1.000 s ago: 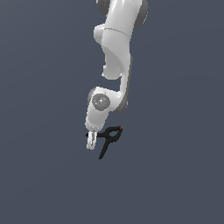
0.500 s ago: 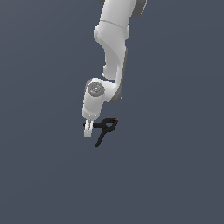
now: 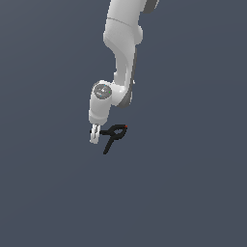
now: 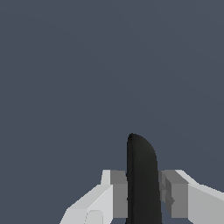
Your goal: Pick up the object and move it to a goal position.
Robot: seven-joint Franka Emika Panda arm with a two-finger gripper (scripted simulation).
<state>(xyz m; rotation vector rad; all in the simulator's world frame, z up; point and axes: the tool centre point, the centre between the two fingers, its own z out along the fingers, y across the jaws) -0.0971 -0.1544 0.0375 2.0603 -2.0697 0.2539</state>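
The small black spring clamp (image 3: 113,135) hangs in the air, held by one thin handle. Its rounded head and tiny red tip point to the exterior view's right and its other handle slants down. My white gripper (image 3: 95,135) is shut on the clamp's handle at the exterior view's left end of the clamp. In the wrist view the black handle (image 4: 141,179) stands squeezed between the two grey pads (image 4: 119,192), which press on it from both sides. The rest of the clamp is hidden in the wrist view.
Only a plain dark grey-blue background shows around the white arm (image 3: 120,58). No other object, table edge or goal marker is in view.
The arm has carried the clamp upward and a little toward the exterior view's left. The gripper has stayed shut on it throughout.
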